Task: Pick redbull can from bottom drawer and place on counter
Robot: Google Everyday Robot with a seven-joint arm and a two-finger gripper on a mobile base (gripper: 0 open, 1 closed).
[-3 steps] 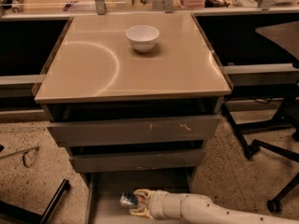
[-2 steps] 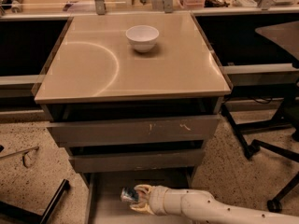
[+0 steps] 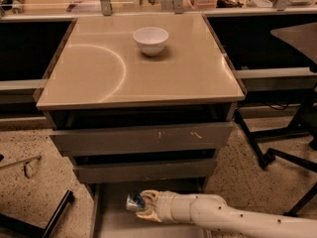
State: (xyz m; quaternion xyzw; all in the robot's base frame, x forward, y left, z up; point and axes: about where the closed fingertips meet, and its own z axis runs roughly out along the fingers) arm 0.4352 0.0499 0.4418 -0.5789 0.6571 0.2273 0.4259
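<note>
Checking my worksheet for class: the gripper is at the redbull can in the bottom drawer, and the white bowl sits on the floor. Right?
No. The camera view shows the white bowl on the counter, not the floor. The gripper is indeed at the redbull can in the bottom drawer.

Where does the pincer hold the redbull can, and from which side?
It grips the redbull can across its slim round body, coming from the right, where the pincer sits at it in the bottom drawer. The can is held on its side in the shut pincer, being lifted.
</note>
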